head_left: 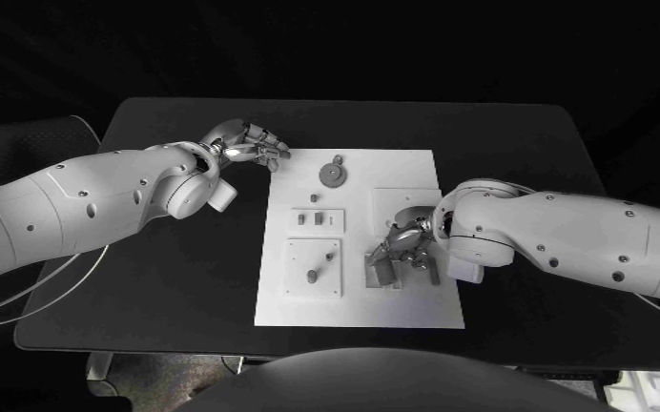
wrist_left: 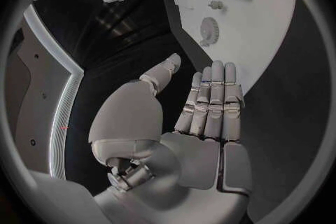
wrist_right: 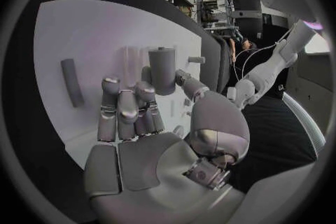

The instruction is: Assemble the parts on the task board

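Worktop (head_left: 165,126) under my cameras is flat, matte and black, and the task board (head_left: 413,312), a smooth white rectangular plate, lies in its middle. From the head view I see a round toothed gear (head_left: 335,175) lying flat near the board's far edge, with a small knob beside it. Below it sit two raised square sub-plates on the board's left half: one carrying two short upright blocks (head_left: 318,216), the nearer one carrying small pegs (head_left: 319,267).

My left hand (head_left: 249,148) hovers over the bare worktop just beside the board's far left corner. In the left wrist view its silver fingers (wrist_left: 212,102) lie straight and side by side with the thumb apart, and nothing sits in the palm, so I read it as released.

My right hand (head_left: 402,245) is over the board's right half, well above the surface. In the right wrist view I see it grasping a smooth cylindrical part (wrist_right: 162,70), held upright between the thumb and the curled fingers (wrist_right: 129,112). A second slim cylinder (wrist_right: 71,82) lies flat on the white plate beyond those fingers, apart from the hand.
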Available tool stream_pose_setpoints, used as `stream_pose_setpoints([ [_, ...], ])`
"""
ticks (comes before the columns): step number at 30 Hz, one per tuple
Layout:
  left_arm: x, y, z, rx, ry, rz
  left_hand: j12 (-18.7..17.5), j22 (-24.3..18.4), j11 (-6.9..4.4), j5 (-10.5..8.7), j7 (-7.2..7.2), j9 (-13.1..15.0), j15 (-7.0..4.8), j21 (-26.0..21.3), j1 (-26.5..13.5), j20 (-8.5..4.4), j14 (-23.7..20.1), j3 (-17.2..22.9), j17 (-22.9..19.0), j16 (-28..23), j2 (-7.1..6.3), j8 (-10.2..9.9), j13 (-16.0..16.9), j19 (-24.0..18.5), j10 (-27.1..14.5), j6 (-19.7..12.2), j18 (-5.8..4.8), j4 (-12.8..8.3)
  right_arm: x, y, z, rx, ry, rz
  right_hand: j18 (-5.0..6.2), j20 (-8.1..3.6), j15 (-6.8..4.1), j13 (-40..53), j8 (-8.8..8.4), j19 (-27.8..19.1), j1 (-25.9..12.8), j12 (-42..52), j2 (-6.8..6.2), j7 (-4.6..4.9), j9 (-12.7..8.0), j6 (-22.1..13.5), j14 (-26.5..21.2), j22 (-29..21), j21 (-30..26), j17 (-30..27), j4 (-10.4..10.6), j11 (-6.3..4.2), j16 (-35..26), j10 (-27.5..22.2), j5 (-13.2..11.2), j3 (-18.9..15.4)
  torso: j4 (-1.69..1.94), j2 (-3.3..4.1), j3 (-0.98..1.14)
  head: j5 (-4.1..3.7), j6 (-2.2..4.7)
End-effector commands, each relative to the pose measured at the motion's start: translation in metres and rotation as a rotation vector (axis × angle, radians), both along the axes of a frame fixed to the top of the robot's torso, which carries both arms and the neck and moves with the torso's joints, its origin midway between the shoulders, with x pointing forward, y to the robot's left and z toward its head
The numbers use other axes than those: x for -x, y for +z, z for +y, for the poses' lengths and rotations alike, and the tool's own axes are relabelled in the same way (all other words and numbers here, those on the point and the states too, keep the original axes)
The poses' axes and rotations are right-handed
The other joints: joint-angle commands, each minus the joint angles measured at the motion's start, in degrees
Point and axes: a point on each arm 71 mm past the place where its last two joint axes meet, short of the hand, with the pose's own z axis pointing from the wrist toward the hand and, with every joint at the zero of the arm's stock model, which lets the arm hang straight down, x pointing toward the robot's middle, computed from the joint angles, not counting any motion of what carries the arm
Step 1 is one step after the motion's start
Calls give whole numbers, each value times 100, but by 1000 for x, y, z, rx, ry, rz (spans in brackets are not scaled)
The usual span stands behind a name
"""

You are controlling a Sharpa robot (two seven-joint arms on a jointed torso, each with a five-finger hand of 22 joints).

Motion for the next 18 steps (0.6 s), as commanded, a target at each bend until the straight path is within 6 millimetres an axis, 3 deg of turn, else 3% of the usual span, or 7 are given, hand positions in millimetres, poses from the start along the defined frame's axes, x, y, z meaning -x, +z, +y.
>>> stream_pose_setpoints([
  [1, 0, 1, -2, 9, -13, 3, -23, 9, -8, -8, 7, -8, 38, -35, -37, 27, -9, -3, 8, -24, -5, 12, -7, -32, -38, -44, 61, 23, 0, -1, 2, 6, 14, -11, 79, -21, -23, -10, -41, -9, -18, 26, -68, 29, -9, -23, -32, 86, 13, -21, 40, 3, -26, -34, -21, 14, -1, -5, 1, 8, 0],
  [11, 0, 1, -2, 9, -13, 3, -22, 11, -7, -8, 7, -8, 38, -37, -36, 28, -9, -4, 13, -29, -5, 13, -8, -33, -40, -44, 62, 25, 0, -1, 2, 9, 20, -12, 79, -20, -42, -24, -55, -29, -51, 24, -208, 43, -4, -63, -84, 84, 2, -57, 158, 21, -32, -72, -141, 43, -2, -2, 2, 4, 0],
  [14, 0, 1, -3, 9, -14, 5, -22, 11, -7, -8, 7, -9, 38, -37, -36, 28, -9, -4, 15, -30, -6, 13, -9, -33, -40, -44, 62, 25, 0, -1, 3, 7, 21, -12, 79, -26, -57, -36, -60, -29, -54, 31, -369, 46, 5, -86, -107, 81, 0, -74, 304, 27, -31, -87, -385, 107, -3, -3, 3, 1, 0],
  [18, 0, 1, -2, 8, -13, 5, -22, 12, -7, -8, 7, -9, 39, -38, -37, 28, -8, -5, 17, -31, -7, 12, -9, -33, -41, -45, 62, 26, 0, -1, 3, 7, 22, -12, 79, -30, -71, -47, -75, -29, -57, 35, -552, 63, 10, -129, -128, 79, -2, -85, 468, 40, -27, -102, -461, 166, -3, -4, 1, 4, 0],
])
